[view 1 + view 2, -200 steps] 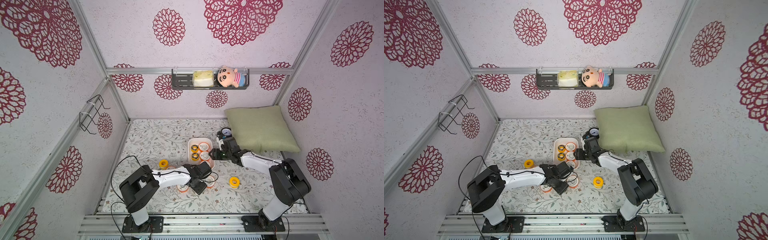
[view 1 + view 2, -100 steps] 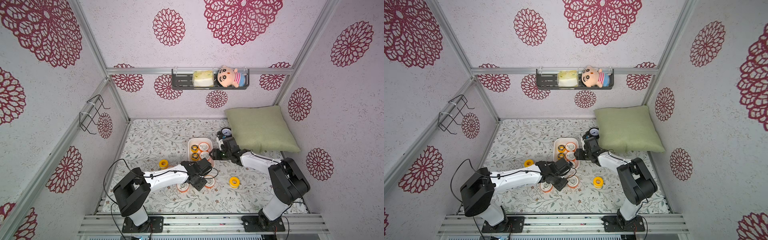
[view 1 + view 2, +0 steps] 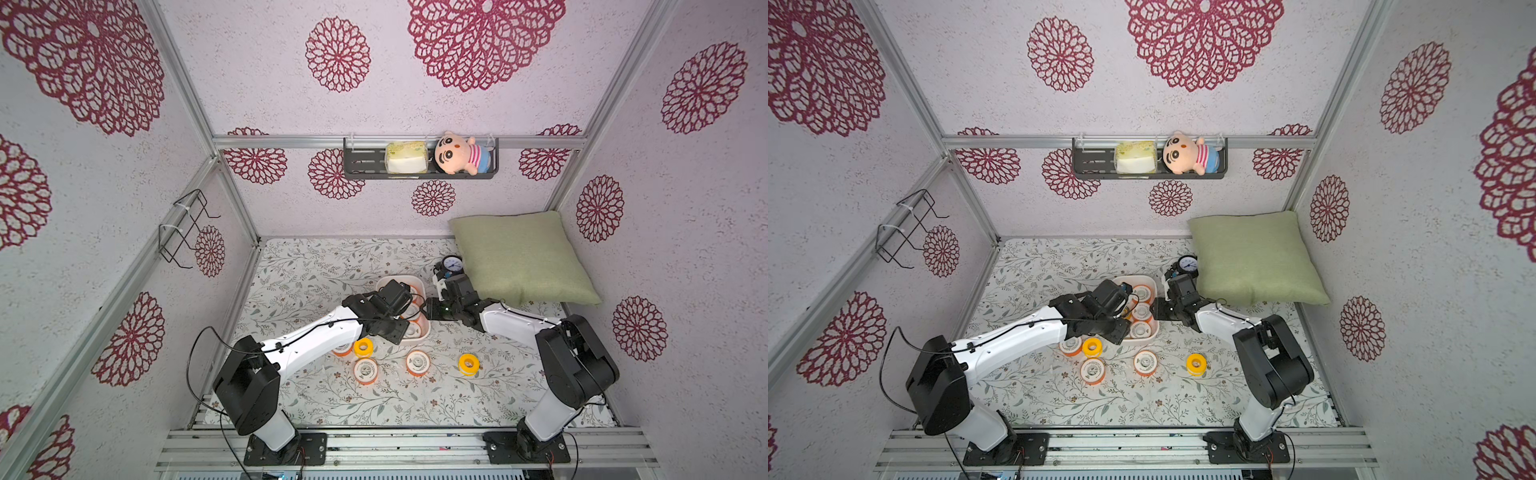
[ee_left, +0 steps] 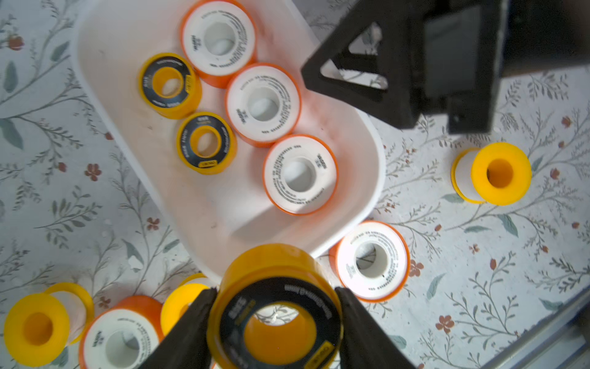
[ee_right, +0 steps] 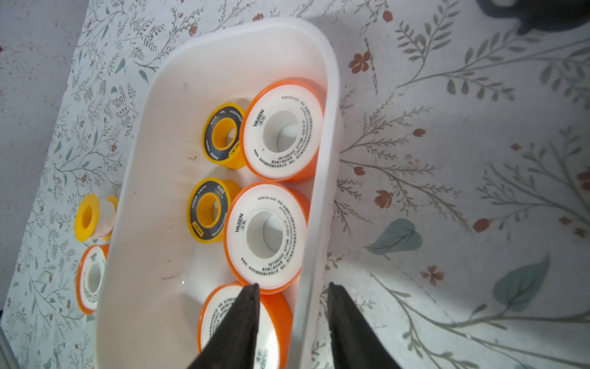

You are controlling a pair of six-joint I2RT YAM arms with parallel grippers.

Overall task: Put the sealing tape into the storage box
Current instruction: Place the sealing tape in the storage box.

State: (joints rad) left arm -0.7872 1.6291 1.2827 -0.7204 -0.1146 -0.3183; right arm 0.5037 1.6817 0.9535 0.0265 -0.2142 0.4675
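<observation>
Stock of sealing tape (image 5: pixel 265 230), with its container and both claws.

Container: storage box (image 4: pixel 223 207), a white plastic tub on the floral table (image 3: pixel 332 395).

Contents: five spools lying flat. Three white-faced spools (image 4: pixel 263 102) with orange rims sit in a row along one long wall of the box. Two black-faced spools (image 4: pixel 207 142) sit beside them, toward the opposite wall. Roughly half the box floor is bare.

In transit: held spool (image 4: pixel 271 265), yellow with a black ring face, clamped across its rim by the left claw (image 4: pixel 274 297). It hangs above the box's rounded end; whether it is wholly over the opening cannot be told.

Outstanding: loose spools (image 3: pixel 417 361) on the table, five showing in a top view, all off that same end of the box. One white-faced spool lies just beside the box wall. An all-yellow spool (image 3: pixel 468 363) lies farthest from the box.

Other arm: right claw (image 5: pixel 292 286) astride a long wall of the box, one finger inside and one outside. The jaws are apart, with a gap to the wall on each side, and grip nothing visible. It is probably there to steady the box.

Handling, as judged: light, stiff plastic with a smooth rim, likely slippery, and apt to roll if set on edge. Take hold at opposite points of the rim, and lay each spool flat on bare box floor before letting go.
</observation>
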